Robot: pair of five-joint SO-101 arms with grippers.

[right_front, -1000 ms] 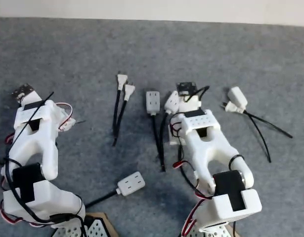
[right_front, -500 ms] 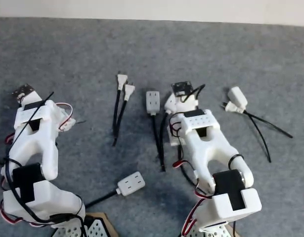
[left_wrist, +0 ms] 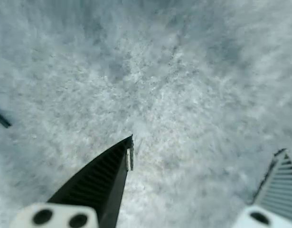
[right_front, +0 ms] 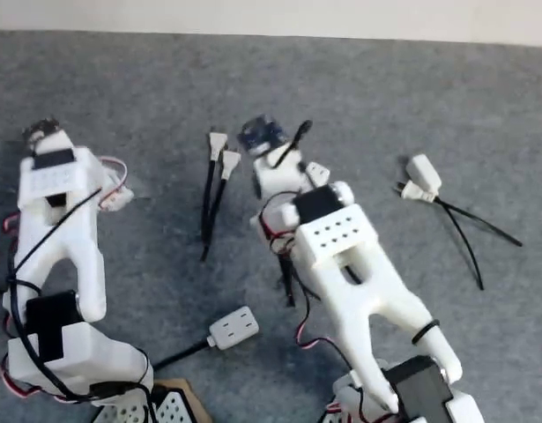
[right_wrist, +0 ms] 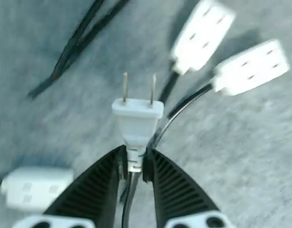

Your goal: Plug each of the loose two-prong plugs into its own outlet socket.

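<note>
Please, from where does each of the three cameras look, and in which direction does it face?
High view: fixed above the table, looking down on the grey carpet; it shows the left arm and the right arm.
Left wrist view: on the left arm's wrist, facing the carpet; the open left gripper shows at the edge.
Right wrist view: on the right arm's wrist, facing two outlet sockets; the right gripper holds a two-prong plug.
Shared: all three views show the carpet.

Two arms [right_front: 55, 229] [right_front: 359, 264]. Four two-prong plugs: two side by side far centre [right_front: 218, 141] [right_front: 229, 161], one far right [right_front: 413, 191], one held [right_wrist: 137, 114]. Three white outlet sockets [right_wrist: 202, 33] [right_wrist: 250, 66] [right_wrist: 34, 187] in the right wrist view.
</note>
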